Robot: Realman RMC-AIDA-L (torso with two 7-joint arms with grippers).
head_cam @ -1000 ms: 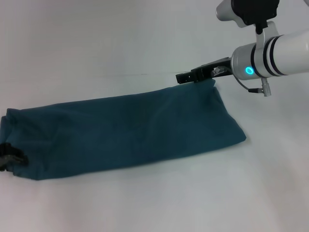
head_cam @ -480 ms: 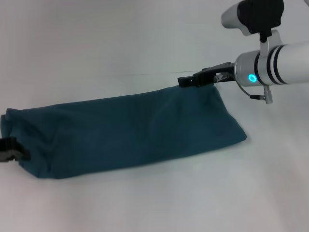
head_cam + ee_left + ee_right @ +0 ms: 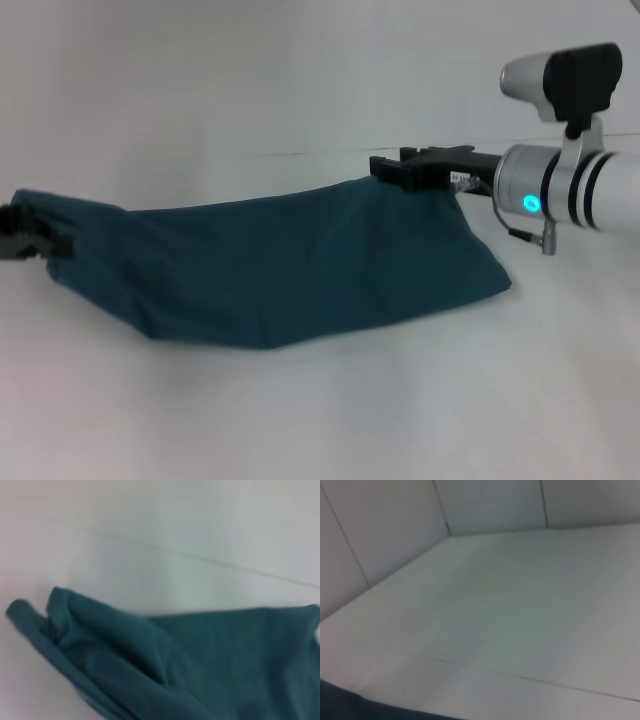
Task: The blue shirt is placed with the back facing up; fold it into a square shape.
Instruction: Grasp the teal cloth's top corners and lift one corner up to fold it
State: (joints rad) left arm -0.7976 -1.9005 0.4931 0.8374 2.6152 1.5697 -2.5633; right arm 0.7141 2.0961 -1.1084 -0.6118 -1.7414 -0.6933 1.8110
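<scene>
R arm enters from right edge, right gripper upper right; left gripper at left edge.

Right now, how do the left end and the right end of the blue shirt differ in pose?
The left end of the blue shirt is lifted off the table and bunched at the left gripper. The right end lies mostly flat and spread, its far corner under the open right gripper. The left end is narrow, the right end wide. Each end has a gripper at it.

blue shirt between both end effectors
</scene>
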